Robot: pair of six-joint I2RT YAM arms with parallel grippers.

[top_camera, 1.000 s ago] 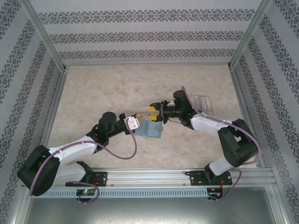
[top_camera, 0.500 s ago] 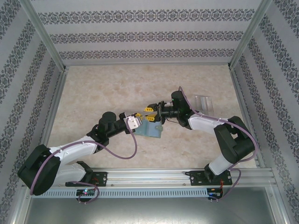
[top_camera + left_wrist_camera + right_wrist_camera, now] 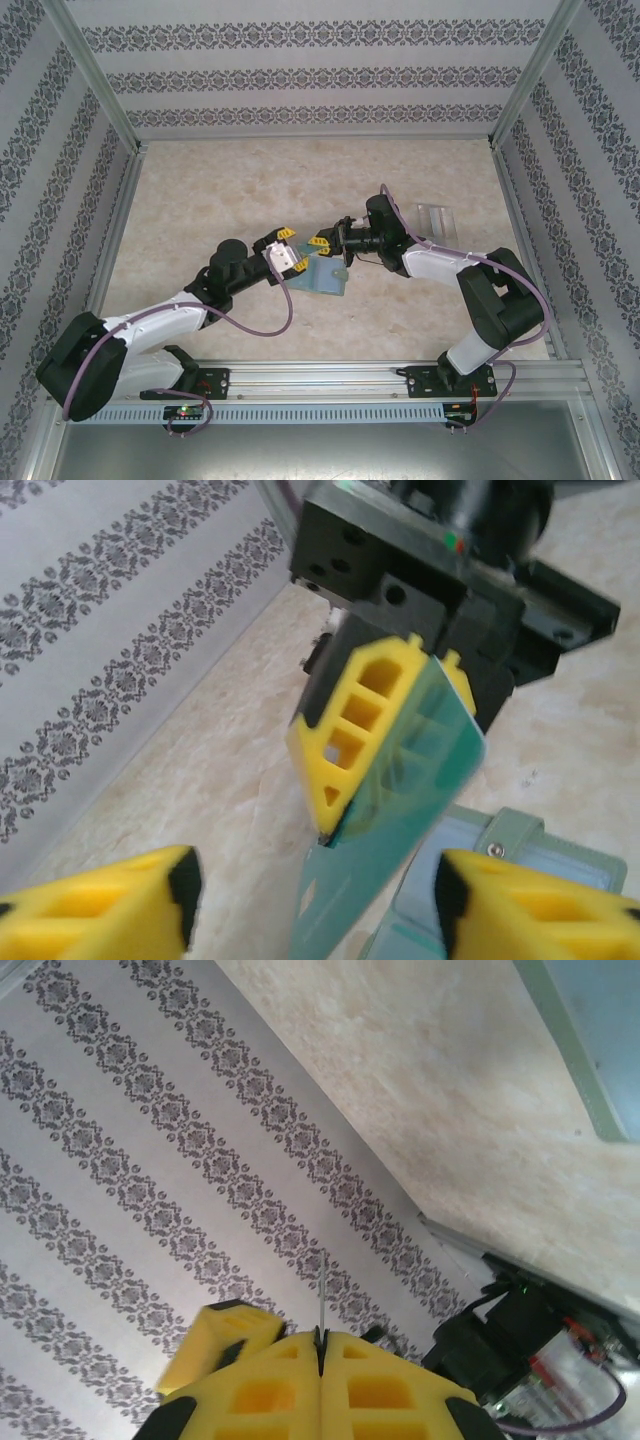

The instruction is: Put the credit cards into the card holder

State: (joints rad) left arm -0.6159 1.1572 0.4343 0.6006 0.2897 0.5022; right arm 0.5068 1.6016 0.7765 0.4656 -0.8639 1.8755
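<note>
The card holder [image 3: 326,280] lies flat on the desk [image 3: 200,190], and both arms meet over it. The left arm [image 3: 165,322] stretches low and long from its base toward the holder's left edge. Its wrist is rolled so that the left jaws stand wide apart, one yellow finger [image 3: 284,234] on the far side and the other nearer the holder; they hold nothing. In the left wrist view the two fingertips [image 3: 120,905] sit at the bottom corners with a broad gap between them. A green corner of the card holder [image 3: 505,845] shows just beyond the right-hand one.

The right arm [image 3: 440,264] folds back at a raised elbow to the holder's right. Its forearm then runs leftward, with the wrist just above the holder's far edge. The right jaws are closed tight on one credit card [image 3: 400,810], which looks teal and glossy in the left wrist view. The card is pinched near its upper end between the yellow pads [image 3: 345,735] and slopes down toward the holder; whether its lower edge touches the holder I cannot tell. From the right wrist the credit card [image 3: 321,1300] is a thin line standing up from the seam of the shut fingers.

A clear plastic box stands on the desk well to the right of the holder, beyond the right wrist.
</note>
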